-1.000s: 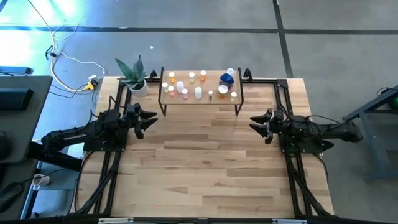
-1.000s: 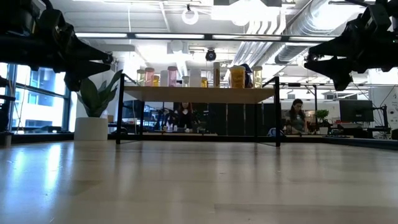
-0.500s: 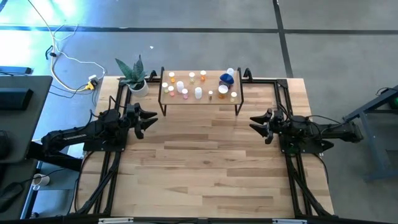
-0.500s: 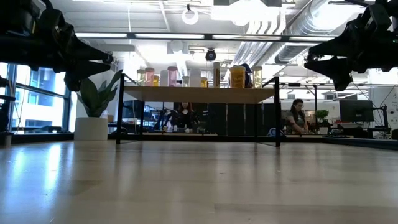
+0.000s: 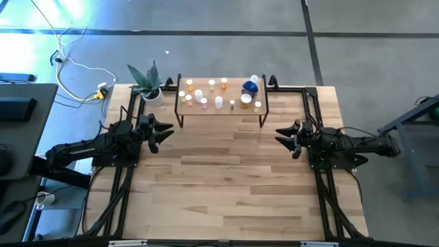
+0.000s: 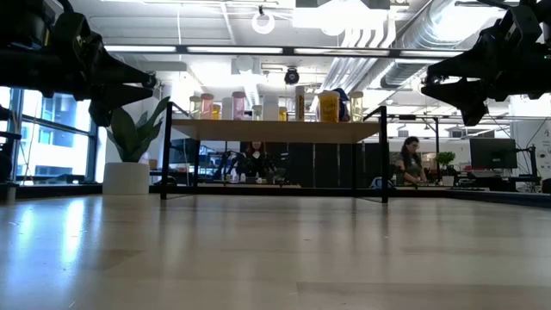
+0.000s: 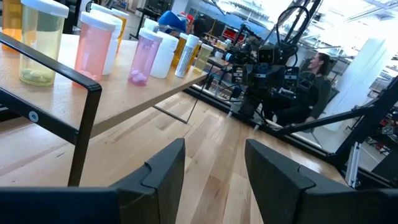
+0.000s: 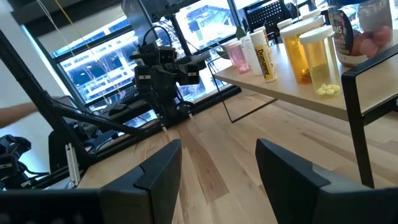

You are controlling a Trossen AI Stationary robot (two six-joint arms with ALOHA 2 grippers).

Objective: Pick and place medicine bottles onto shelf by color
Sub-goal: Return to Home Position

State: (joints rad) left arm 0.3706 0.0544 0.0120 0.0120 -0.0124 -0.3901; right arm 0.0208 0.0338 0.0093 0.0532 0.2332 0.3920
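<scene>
Standing capped on the shelf [image 5: 233, 110] at the table's [image 5: 226, 178] far edge: the medicine bottles [image 5: 219, 101], with a few pills low in the pink bottle [image 7: 148, 56] and the orange bottle [image 8: 318, 59]. Nearer, raised over the wood either side: left gripper [image 5: 164, 130] and right gripper [image 5: 280, 135], both spread, holding nothing, well apart from the shelf. Just left of the shelf, a potted plant [image 5: 147, 82].

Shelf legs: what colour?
Black: thin metal legs under the small light-wood shelf, clearest in the low view.
</scene>
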